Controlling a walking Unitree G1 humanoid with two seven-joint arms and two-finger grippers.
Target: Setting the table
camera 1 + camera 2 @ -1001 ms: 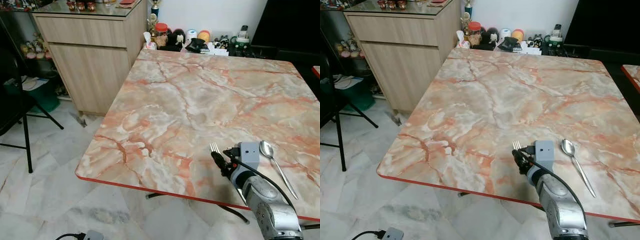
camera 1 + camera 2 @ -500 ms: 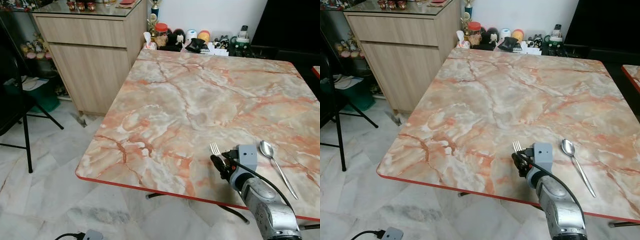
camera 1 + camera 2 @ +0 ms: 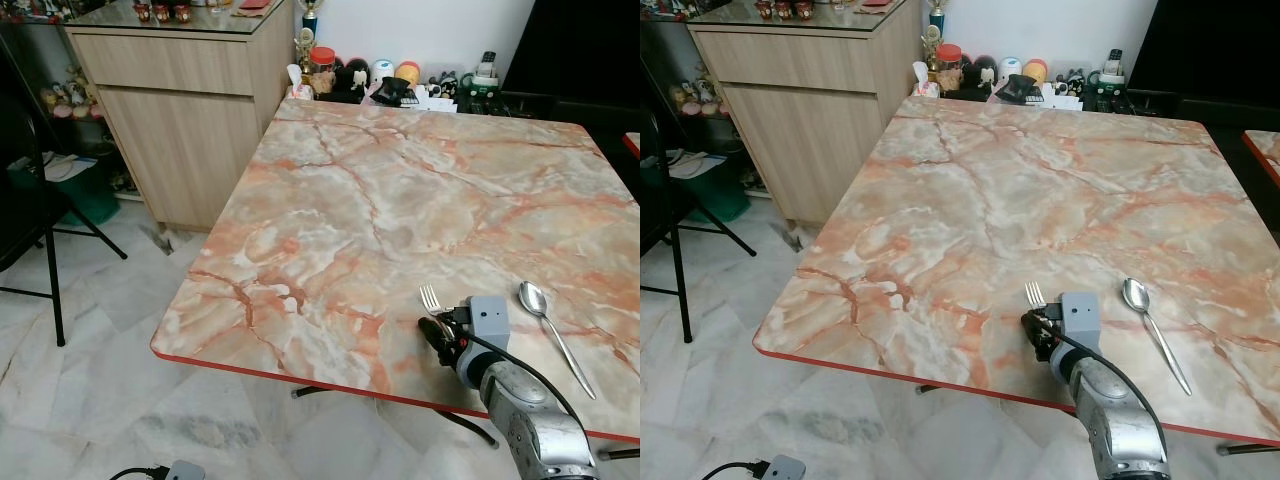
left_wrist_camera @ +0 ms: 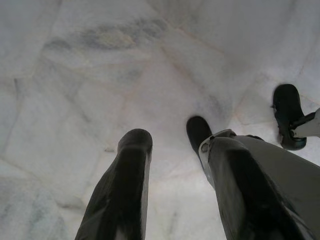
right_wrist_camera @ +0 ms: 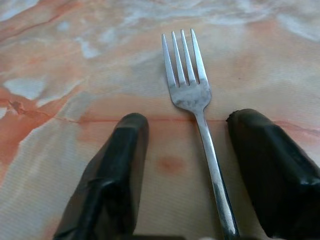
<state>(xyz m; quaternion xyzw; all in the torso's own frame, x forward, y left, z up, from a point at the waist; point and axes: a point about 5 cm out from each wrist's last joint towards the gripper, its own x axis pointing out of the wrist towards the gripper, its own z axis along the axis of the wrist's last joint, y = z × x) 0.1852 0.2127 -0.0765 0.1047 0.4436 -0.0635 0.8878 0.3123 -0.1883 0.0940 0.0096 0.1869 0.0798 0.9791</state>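
Fork [image 5: 192, 95] of bright metal is seen lying flat on the marble-patterned table [image 3: 380, 190], near its front edge, tines pointing away from the robot. It is judged light, rigid and slippery, and so thin and low against the tabletop that little is offered to pinch; the narrow handle, just behind the neck, is judged the best place to be taken hold of, with the pads closed across its width.

In the right wrist view the handle is seen running between the two black fingers [image 5: 112, 175] of the right gripper [image 3: 440, 330], which are held apart with a gap on either side; the handle lies nearer one finger than the other, and neither is seen touching it. The tines reach out past the fingertips.

A spoon [image 3: 545, 325] is laid to the right of the fork, well apart from it, bowl away from the robot.

The left gripper [image 4: 175, 145] is seen hanging open over the pale floor tiles [image 4: 100, 75].
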